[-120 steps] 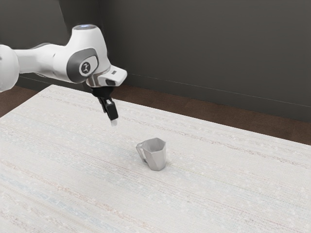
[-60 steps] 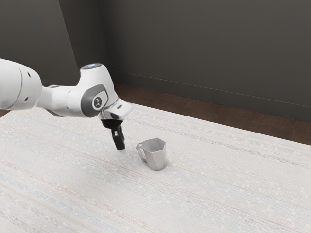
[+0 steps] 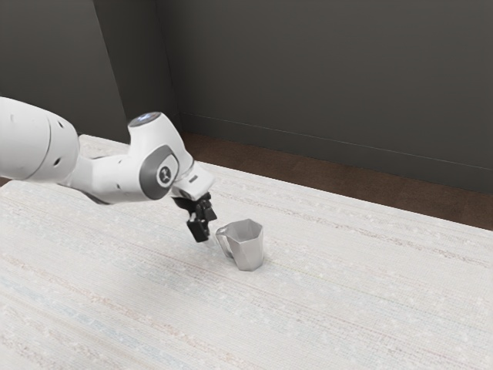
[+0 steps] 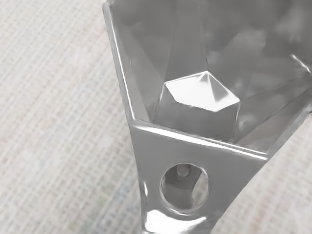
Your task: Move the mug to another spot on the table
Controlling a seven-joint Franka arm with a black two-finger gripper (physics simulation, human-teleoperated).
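Note:
A faceted silver mug [image 3: 245,245] stands upright on the pale woven table [image 3: 370,308], its handle [image 3: 223,240] turned toward the exterior view's left. My gripper [image 3: 201,228] hangs low just left of that handle, a short way above the table, with its fingers open and nothing between them. In the wrist view the mug [image 4: 204,92] lies ahead of my hand. I look down into its hexagonal bottom, with the handle [image 4: 185,187] and its round hole closest to the camera.
The table stretches wide around the mug on all sides. Its far edge [image 3: 347,191] runs along a dark floor and a dark wall behind it. My white arm [image 3: 92,166] comes in from the exterior view's left.
My hand has come down and moved right, from high above the table to just beside the mug's handle. The mug has stayed in place.

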